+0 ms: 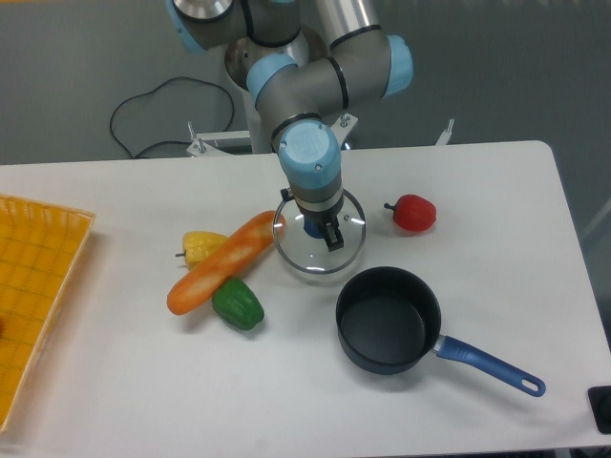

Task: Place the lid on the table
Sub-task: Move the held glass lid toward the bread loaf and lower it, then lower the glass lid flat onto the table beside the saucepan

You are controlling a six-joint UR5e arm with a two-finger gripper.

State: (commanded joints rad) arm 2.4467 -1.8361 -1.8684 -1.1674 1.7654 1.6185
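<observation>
Directly beneath the end effector (319, 229), the lid (319, 234) hangs, its blue knob clamped.

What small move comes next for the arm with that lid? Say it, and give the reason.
Probably lower it the last bit and open the tool. The lid is off the saucepan and sits over bare table, close to the baguette, with the tool over its blue knob. From this view I cannot tell whether the lid already touches the table, so descend gently before letting go.
</observation>
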